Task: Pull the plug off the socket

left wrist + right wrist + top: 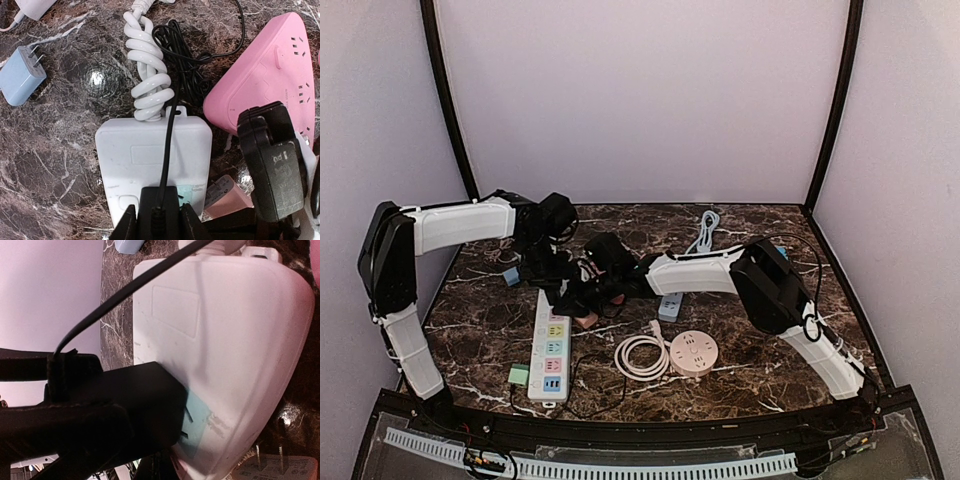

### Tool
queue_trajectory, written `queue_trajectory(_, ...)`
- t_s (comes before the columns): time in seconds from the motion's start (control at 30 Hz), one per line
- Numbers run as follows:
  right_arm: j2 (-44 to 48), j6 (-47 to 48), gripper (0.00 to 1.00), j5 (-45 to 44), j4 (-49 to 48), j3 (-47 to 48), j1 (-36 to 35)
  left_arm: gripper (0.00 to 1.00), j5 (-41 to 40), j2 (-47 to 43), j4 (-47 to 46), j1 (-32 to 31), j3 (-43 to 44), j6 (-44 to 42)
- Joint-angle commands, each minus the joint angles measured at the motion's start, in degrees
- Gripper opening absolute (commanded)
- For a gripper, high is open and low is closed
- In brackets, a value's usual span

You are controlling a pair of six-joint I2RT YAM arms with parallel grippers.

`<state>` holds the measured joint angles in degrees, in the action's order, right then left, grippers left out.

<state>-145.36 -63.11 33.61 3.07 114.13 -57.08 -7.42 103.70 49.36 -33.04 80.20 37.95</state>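
The left gripper [157, 225] clamps the black plug [157, 202], prongs [186, 415] showing, seemingly half out of the white power strip [150, 160]; the right gripper [586, 296] has its jaws closed.

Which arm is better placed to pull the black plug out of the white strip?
Left. The left gripper is clamped on the black plug seated in the white power strip; the right gripper is shut, holding nothing, close beside the left one.

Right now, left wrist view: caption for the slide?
Left gripper clamps the black plug on the white power strip, pink strip alongside.
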Motion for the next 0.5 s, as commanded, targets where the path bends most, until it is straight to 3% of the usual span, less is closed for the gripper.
queue_trajectory(0.0,-3.51,-1.76,0.0,-4.25,5.76,-0.26,-0.11,0.0,-0.71,-7.09,-1.16,-1.88,-0.17,1.94)
queue_trajectory(0.47,-2.86,-3.31,0.0,-3.04,3.09,-2.51,0.7,0.0,-3.81,-10.66,-4.39,-3.75,-4.29,5.14)
